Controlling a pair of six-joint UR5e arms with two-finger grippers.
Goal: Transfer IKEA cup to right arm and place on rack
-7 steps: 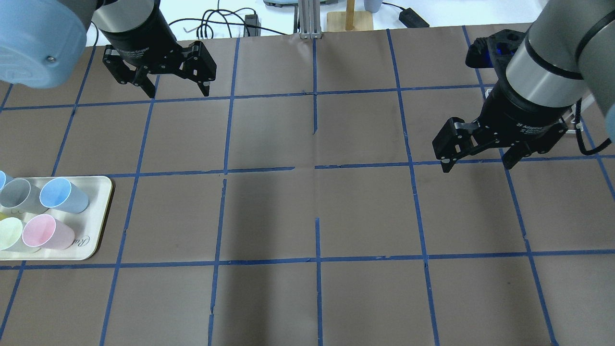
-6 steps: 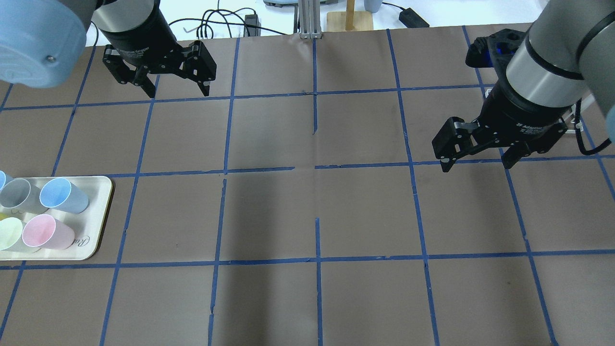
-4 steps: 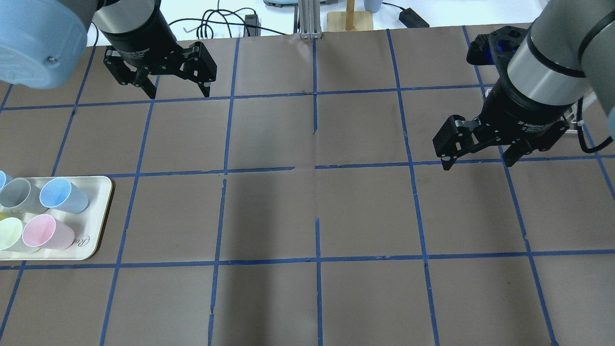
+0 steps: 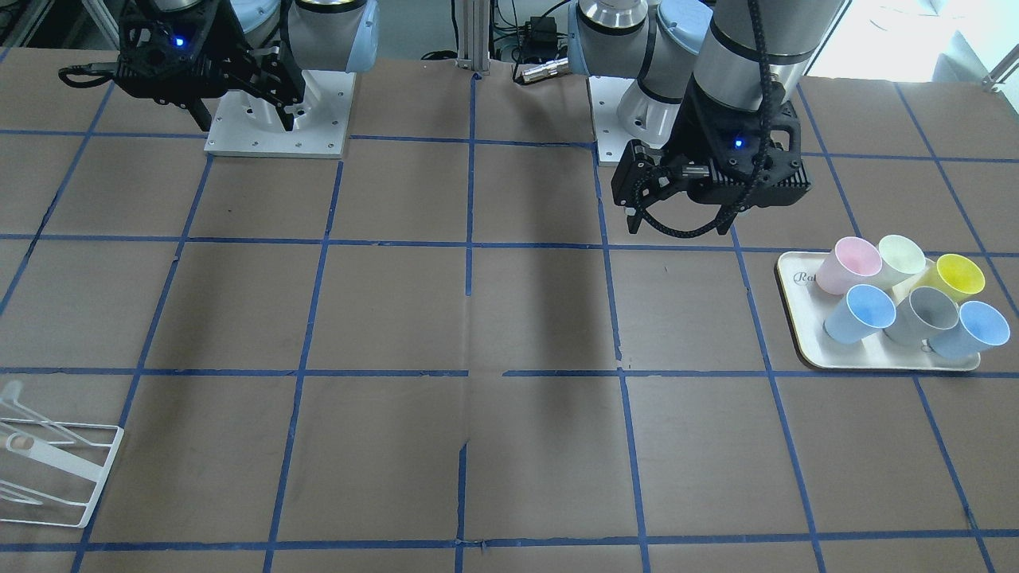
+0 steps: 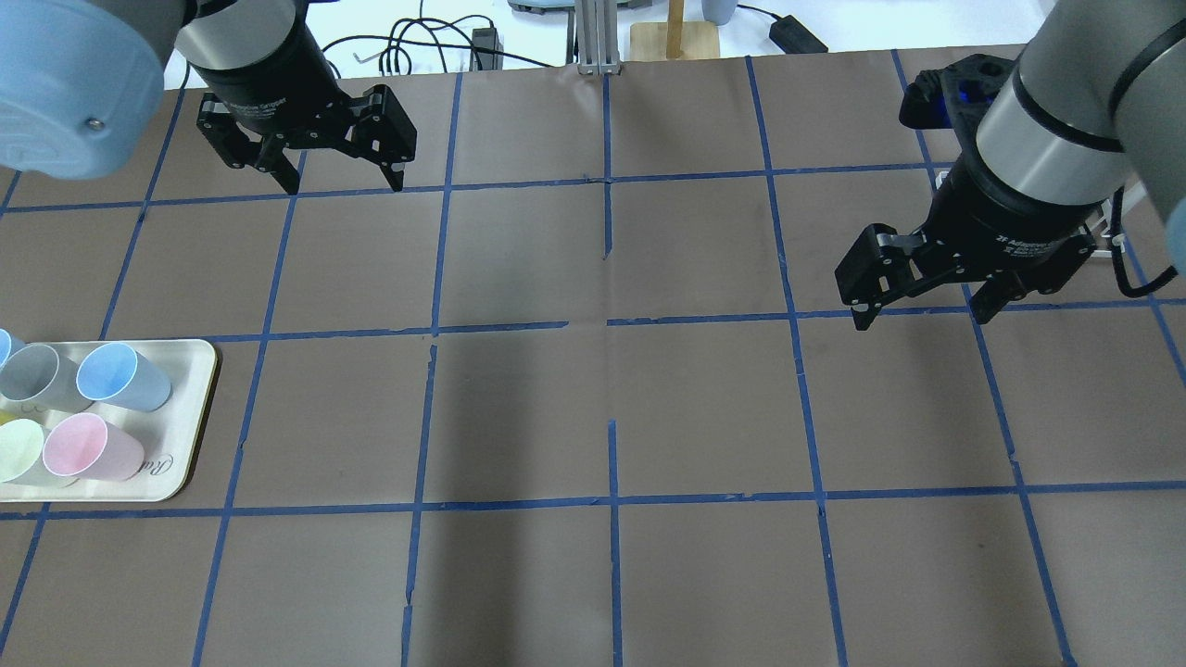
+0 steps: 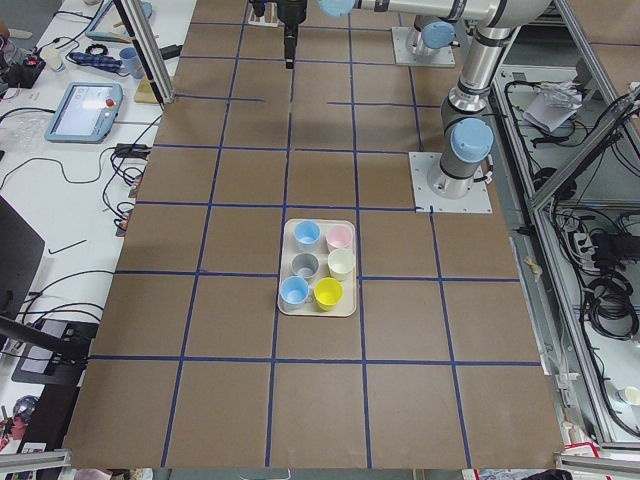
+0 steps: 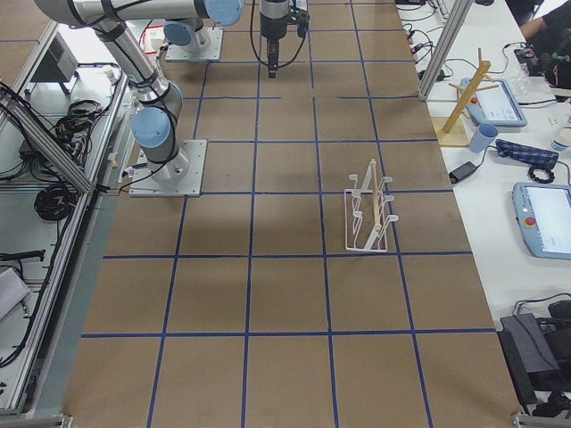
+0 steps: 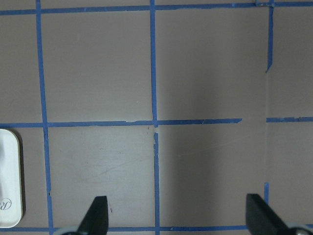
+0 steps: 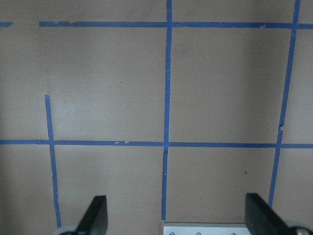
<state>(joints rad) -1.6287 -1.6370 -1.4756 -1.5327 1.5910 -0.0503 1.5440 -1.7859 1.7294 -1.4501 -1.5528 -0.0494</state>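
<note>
Two pale blue IKEA cups (image 4: 860, 313) (image 4: 971, 329) stand open-end up on a cream tray (image 4: 796, 296) among grey, pink, yellow and pale green cups. One blue cup (image 5: 120, 375) shows clearly in the overhead view. My left gripper (image 4: 677, 227) (image 5: 346, 183), with the ribbed cable, hangs open and empty high above the table, well away from the tray. My right gripper (image 4: 247, 123) (image 5: 920, 320) is open and empty. The white wire rack (image 4: 56, 469) (image 7: 370, 209) stands empty on my right side.
The table is brown paper with a blue tape grid. The left wrist view shows the tray's corner (image 8: 9, 181) at its left edge. The white arm base plates (image 4: 275, 119) sit at the table's robot side. A wooden stand (image 7: 464, 98) and tablets lie beyond the table edge.
Both arms have barely shifted. Both grippers stay open and the cups have not moved.
</note>
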